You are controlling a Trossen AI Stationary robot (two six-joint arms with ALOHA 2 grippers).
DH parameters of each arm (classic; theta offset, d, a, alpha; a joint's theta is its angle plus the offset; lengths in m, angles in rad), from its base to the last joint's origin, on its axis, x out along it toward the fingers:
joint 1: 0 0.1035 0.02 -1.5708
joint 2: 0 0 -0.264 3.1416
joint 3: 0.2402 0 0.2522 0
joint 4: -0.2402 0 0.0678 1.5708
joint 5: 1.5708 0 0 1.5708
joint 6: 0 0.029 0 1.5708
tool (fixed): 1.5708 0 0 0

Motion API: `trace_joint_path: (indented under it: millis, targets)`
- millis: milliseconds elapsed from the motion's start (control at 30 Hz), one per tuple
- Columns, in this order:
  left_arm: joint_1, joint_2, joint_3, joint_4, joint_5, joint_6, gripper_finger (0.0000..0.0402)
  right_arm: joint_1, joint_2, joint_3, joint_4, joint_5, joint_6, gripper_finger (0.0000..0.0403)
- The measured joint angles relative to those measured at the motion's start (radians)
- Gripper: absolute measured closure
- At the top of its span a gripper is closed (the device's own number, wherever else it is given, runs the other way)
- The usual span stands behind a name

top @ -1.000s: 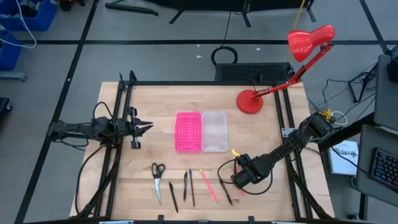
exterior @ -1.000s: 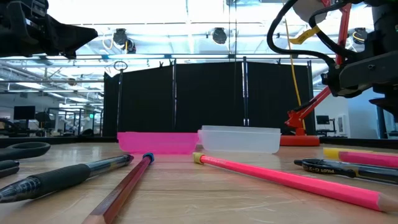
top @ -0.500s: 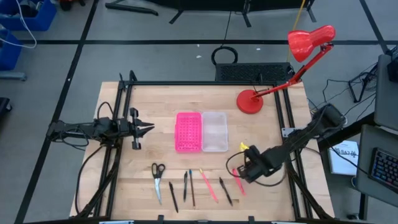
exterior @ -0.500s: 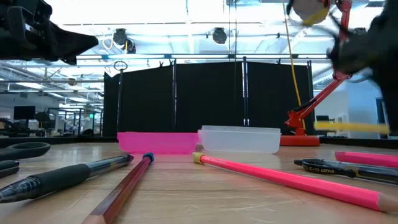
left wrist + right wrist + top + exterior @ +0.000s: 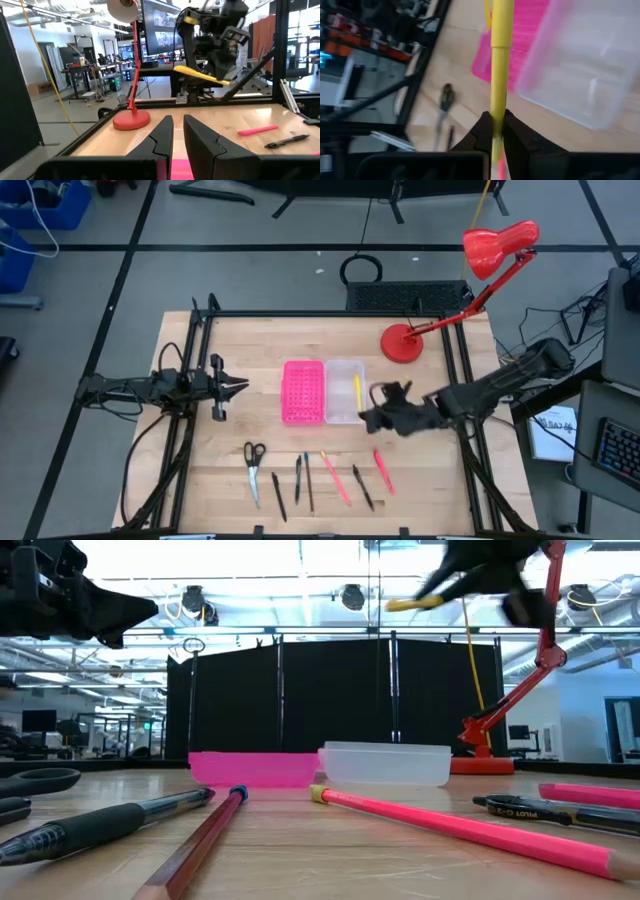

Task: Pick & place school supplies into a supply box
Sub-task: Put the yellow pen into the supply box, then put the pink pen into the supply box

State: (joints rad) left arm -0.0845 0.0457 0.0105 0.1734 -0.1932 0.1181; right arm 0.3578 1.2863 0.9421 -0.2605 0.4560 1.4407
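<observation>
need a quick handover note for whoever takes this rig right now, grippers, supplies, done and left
Right gripper: shut on the yellow pen, held in the air over the clear supply box.
Left gripper: holds nothing, parked at the table's left side.
Done: nothing shows in the box.
Left: place the yellow pen, then the scissors, the dark pens and two pink pens in the row at the table's front. The pink panel lies beside the box.
</observation>
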Motion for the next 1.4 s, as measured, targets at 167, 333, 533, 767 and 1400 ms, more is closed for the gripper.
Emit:
trace_joint_path:
  millis: [167,333,533,767,1400]
  targets:
    - [0.000,0.000,0.000,-0.020,0.000,0.003,0.0350,-0.143,0.100,0.000,0.039,-0.131,-0.011,0.0386]
    - [0.000,0.000,0.000,-0.029,0.000,0.004,0.0350,-0.253,0.234,-0.001,0.096,-0.254,-0.015,0.0386]
    - [0.000,0.000,0.000,-0.029,0.000,0.003,0.0350,-0.334,0.359,0.000,0.184,-0.336,-0.037,0.0386]
    - [0.000,0.000,0.000,-0.037,0.000,-0.006,0.0350,-0.395,0.455,0.000,0.183,-0.426,-0.045,0.0386]
    - [0.000,0.000,0.000,-0.044,0.000,-0.009,0.0350,-0.416,0.409,0.000,0.174,-0.454,-0.152,0.0308]
